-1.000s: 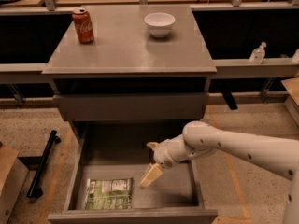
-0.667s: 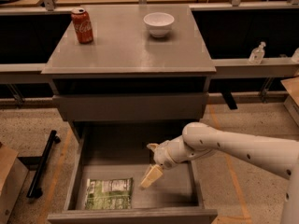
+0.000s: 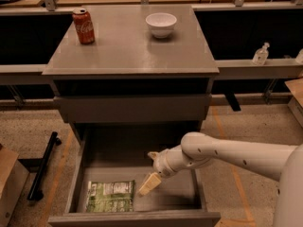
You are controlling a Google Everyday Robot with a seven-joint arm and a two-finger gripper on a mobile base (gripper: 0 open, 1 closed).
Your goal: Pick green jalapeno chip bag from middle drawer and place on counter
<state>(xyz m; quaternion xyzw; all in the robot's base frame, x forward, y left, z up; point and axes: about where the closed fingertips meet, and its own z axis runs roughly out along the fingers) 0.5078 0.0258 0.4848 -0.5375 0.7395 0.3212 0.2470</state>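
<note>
The green jalapeno chip bag (image 3: 110, 196) lies flat on the floor of the open middle drawer (image 3: 135, 218), at its front left. My gripper (image 3: 147, 173) hangs over the drawer on the white arm reaching in from the right, just right of the bag and a little above it. Its fingers are open and hold nothing; the lower cream finger (image 3: 149, 184) points down towards the bag's right edge. The grey counter (image 3: 128, 51) tops the cabinet above.
A red cola can (image 3: 84, 26) stands at the counter's back left and a white bowl (image 3: 161, 24) at its back centre. A shut drawer front (image 3: 132, 109) is above the open drawer. A black bar (image 3: 43, 171) lies on the floor to the left.
The gripper has edged slightly down and left, closer to the bag's right edge. The bag, can and bowl have not moved.
</note>
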